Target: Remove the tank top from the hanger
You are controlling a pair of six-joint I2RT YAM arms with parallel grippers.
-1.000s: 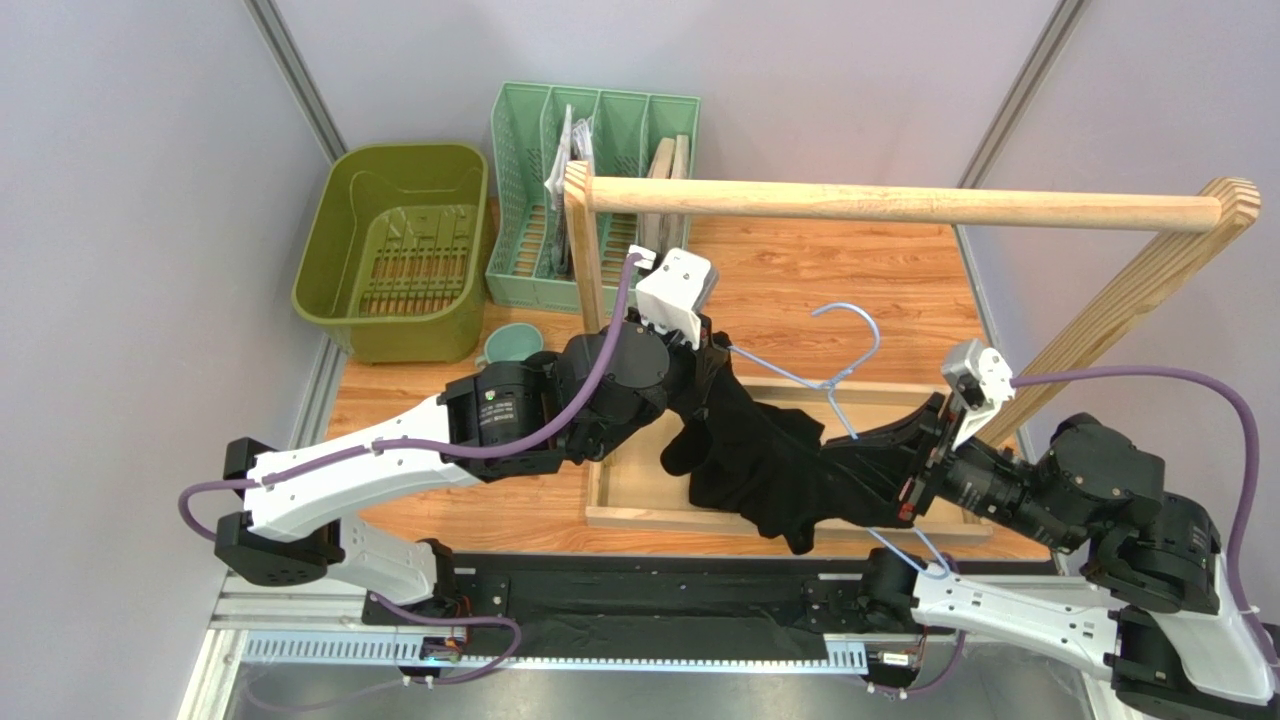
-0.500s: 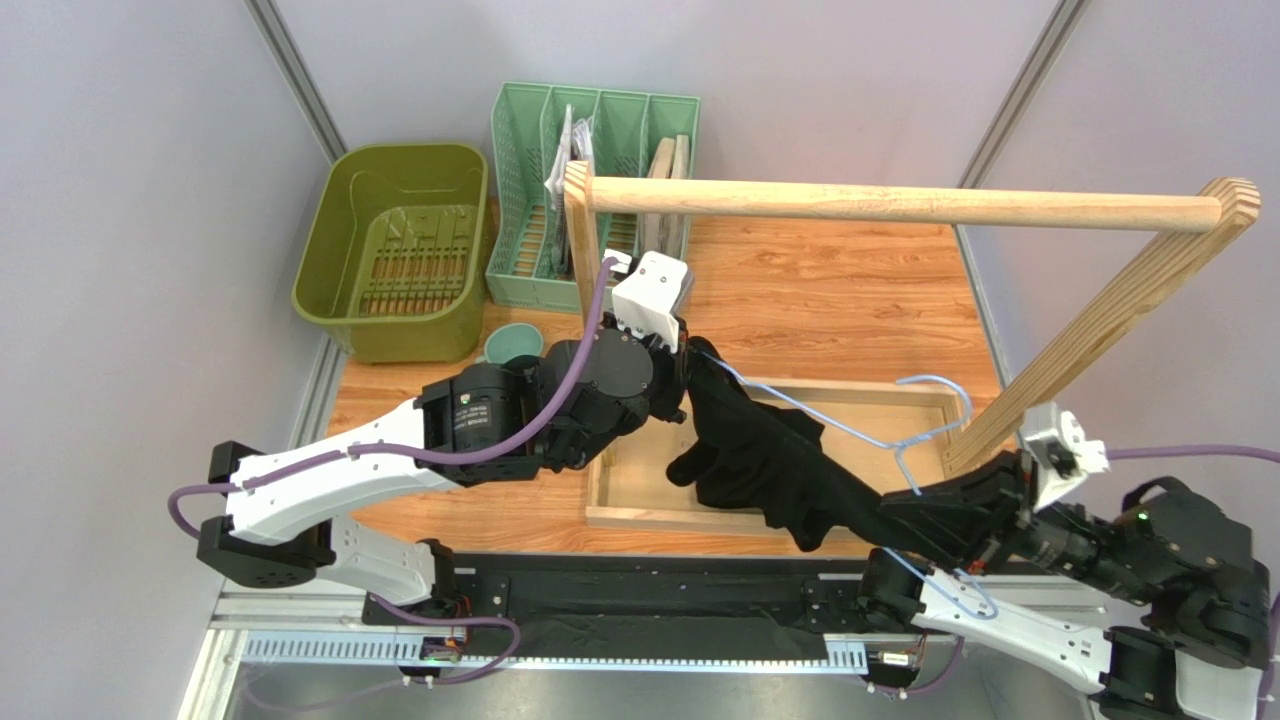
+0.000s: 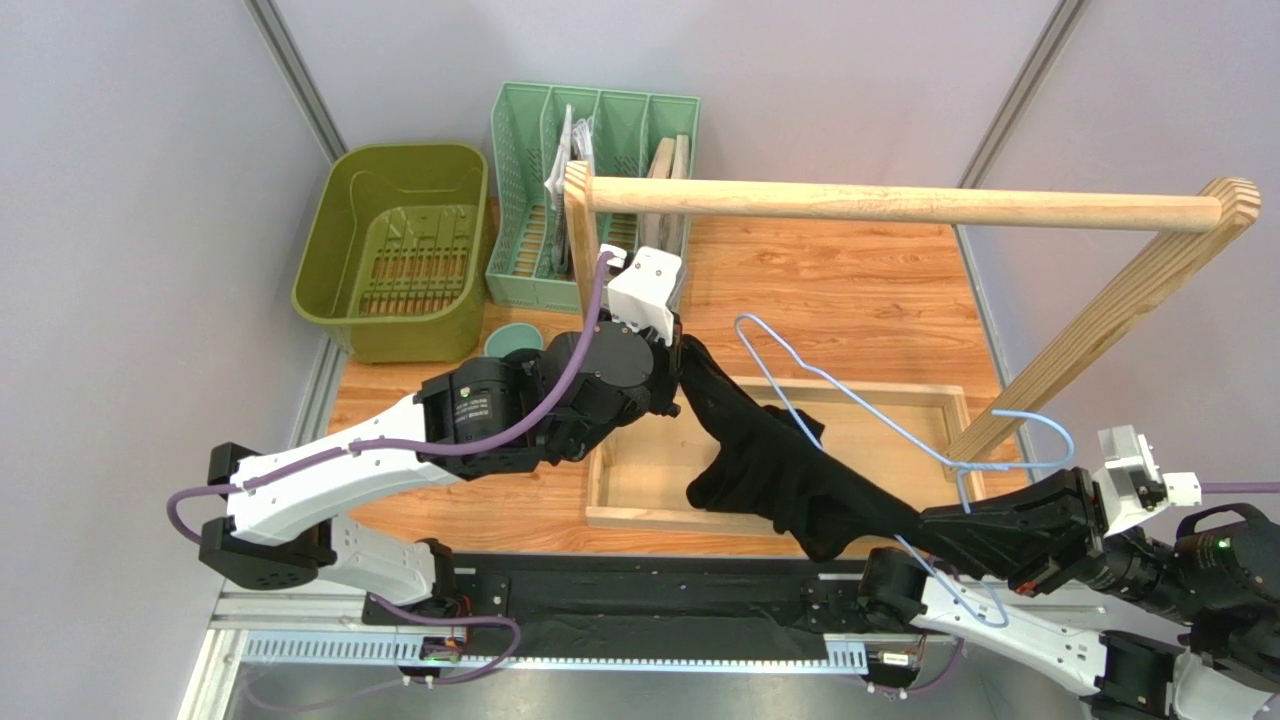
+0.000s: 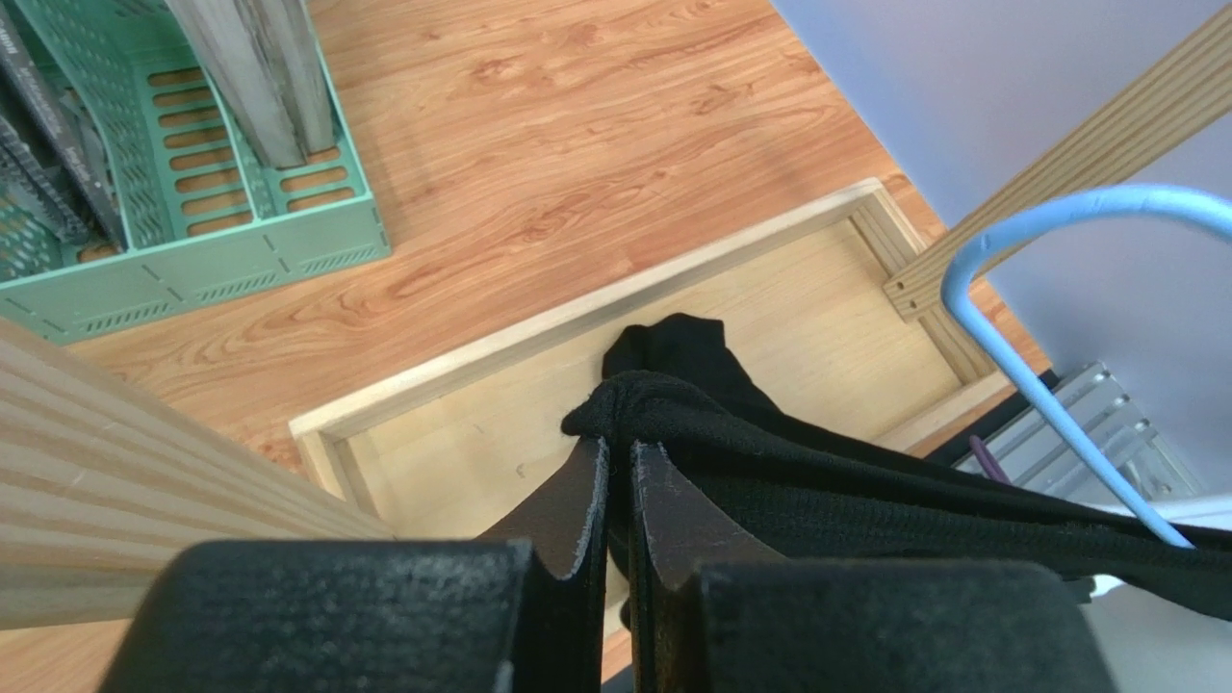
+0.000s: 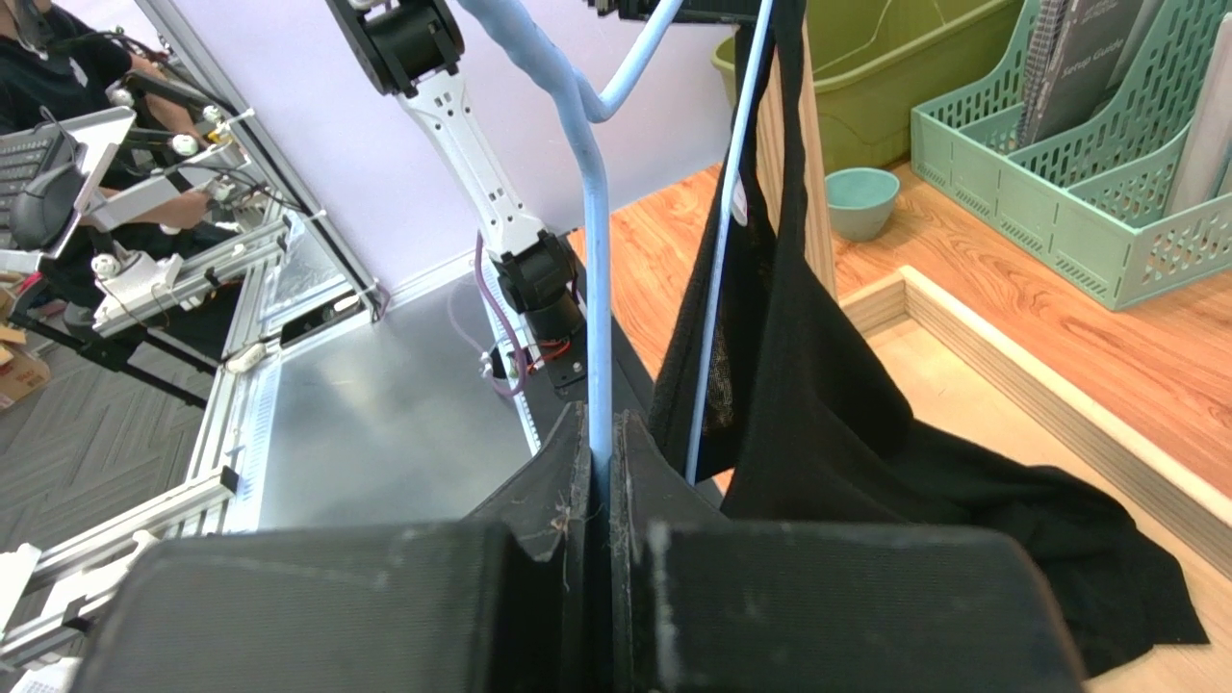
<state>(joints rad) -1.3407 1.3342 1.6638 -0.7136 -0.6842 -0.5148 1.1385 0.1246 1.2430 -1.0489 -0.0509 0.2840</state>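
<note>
The black tank top (image 3: 781, 458) hangs stretched between my two grippers over the wooden tray (image 3: 676, 521). My left gripper (image 3: 679, 360) is shut on one bunched end of it, seen in the left wrist view (image 4: 619, 448) with the fabric (image 4: 810, 477) running off to the right. The light-blue wire hanger (image 3: 902, 432) lies tilted, still threaded through the tank top's far end. My right gripper (image 3: 944, 533) is shut on the hanger's wire (image 5: 596, 289), low at the near right. In the right wrist view (image 5: 600, 433) the tank top (image 5: 810, 390) hangs beside the wire.
A wooden rail (image 3: 902, 203) on slanted legs spans the table's back and right. An olive bin (image 3: 394, 248), a mint file rack (image 3: 594, 165) and a small teal cup (image 3: 511, 342) stand at the back left.
My right gripper has pulled the hanger right and toward the near edge, stretching the tank top out. My left gripper has stayed almost in place, still holding the fabric.
</note>
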